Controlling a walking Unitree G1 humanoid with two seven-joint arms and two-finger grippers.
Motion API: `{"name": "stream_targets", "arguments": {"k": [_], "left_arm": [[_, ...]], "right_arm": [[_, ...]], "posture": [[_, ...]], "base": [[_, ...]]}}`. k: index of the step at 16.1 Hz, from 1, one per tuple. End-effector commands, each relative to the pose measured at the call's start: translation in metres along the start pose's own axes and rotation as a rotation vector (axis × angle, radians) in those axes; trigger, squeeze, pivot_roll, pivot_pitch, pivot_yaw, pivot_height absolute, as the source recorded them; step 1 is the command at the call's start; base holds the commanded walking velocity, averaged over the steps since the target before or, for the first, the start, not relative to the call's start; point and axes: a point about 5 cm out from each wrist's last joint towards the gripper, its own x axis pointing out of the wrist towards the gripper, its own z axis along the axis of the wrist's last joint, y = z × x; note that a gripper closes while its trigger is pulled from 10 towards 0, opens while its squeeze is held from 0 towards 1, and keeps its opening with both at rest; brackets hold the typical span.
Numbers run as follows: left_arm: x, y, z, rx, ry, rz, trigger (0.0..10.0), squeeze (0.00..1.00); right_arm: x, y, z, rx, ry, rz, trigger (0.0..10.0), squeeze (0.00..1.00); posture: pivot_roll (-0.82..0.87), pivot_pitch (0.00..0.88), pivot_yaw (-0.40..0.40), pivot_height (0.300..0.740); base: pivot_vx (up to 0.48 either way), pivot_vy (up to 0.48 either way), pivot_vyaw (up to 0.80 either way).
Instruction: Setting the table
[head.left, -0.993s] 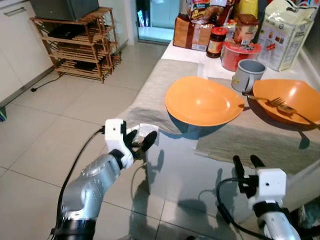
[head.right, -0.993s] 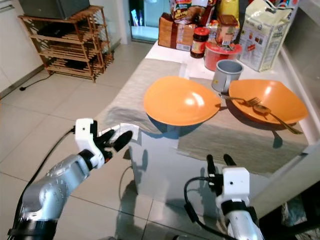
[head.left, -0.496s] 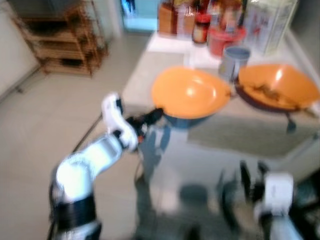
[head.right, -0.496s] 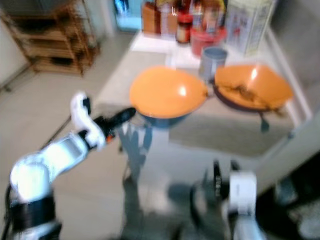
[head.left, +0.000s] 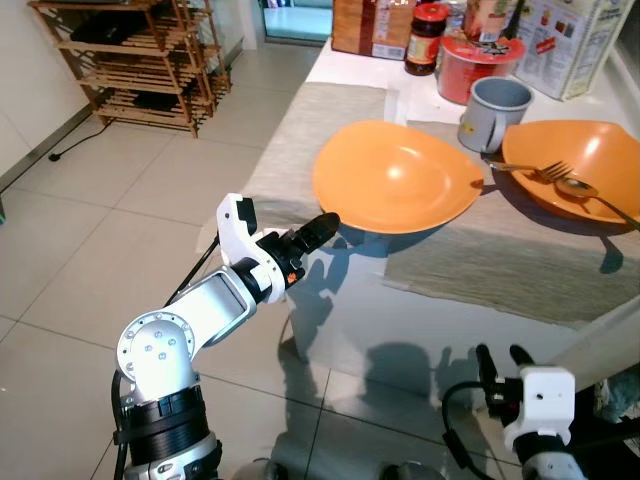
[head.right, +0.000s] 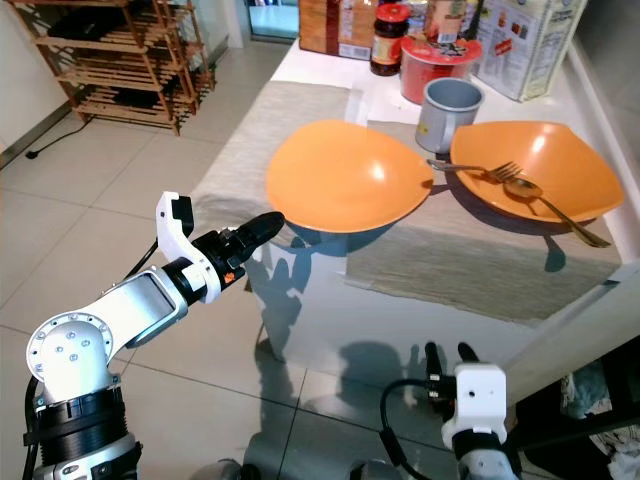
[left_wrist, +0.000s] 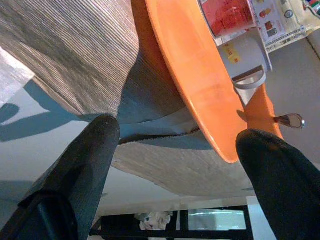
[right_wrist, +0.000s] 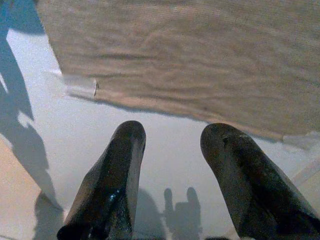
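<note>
Left eye: left gripper is raised at the table's near-left corner, tips just short of the rim of the near orange plate. That plate sits on the grey placemat, its shadow beneath. Second orange plate to its right holds a fork and spoon. Grey mug behind, between the two plates. Right gripper is low, in front of the white table edge.

Right eye: same layout. Wooden rack stands on the tiled floor, well apart from the table.

Left wrist: fingers spread wide, jaws open, nothing held. Plate rim between them but beyond the tips, no contact.

Right wrist: fingers parted, open and empty, facing the white front side of the table below the placemat edge.
</note>
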Motion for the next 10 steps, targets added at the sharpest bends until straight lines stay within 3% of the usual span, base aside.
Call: {"name": "stream_targets", "arguments": {"k": [1, 7, 10], "left_arm": [[0.003, -0.003, 0.002, -0.005, -0.004, -0.004, 10.0, 0.0], [0.016, -0.006, -0.004, -0.03, 0.002, -0.019, 10.0, 0.0], [0.021, -0.006, -0.007, -0.039, 0.011, -0.026, 10.0, 0.0]], "right_arm": [[-0.001, -0.006, -0.005, 0.005, 0.003, -0.016, 10.0, 0.0], [0.001, -0.01, -0.045, 0.01, 0.081, -0.021, 10.0, 0.0], [0.0, -0.008, -0.04, 0.006, 0.033, -0.018, 10.0, 0.0]], "posture": [[-0.09, 0.081, 0.057, 0.74], [-0.11, 0.07, 0.065, 0.74], [-0.12, 0.07, 0.066, 0.74]], "base": [[0.0, 0.0, 0.0], [0.0, 0.0, 0.0], [0.0, 0.0, 0.0]]}}
